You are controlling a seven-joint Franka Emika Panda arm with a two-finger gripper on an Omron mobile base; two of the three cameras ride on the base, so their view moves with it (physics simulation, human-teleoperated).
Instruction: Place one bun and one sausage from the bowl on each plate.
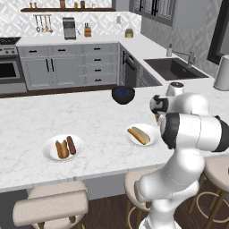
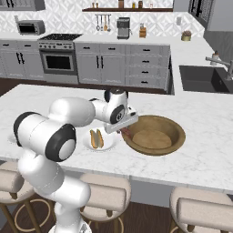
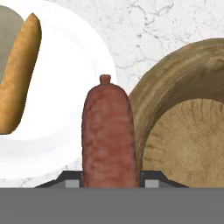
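Observation:
My gripper (image 3: 109, 181) is shut on a reddish-brown sausage (image 3: 109, 131), which hangs over the gap between the right white plate (image 3: 70, 105) and the rim of the wooden bowl (image 3: 175, 74). A golden bun (image 3: 19, 74) lies on that plate. In the right base view the gripper (image 2: 123, 130) hovers with the sausage (image 2: 126, 134) between plate (image 2: 108, 144) and bowl (image 2: 157, 134). The left plate (image 1: 50, 154) carries a bun (image 1: 61, 149) and a sausage (image 1: 71, 144). The right plate (image 1: 150, 142) holds only its bun (image 1: 138, 135).
A dark blue bowl (image 1: 123, 95) stands on the far side of the marble island. Stools (image 1: 51, 206) line the near edge of the island. A sink (image 2: 202, 78) lies in the counter at the right. My arm hides the wooden bowl in the left base view.

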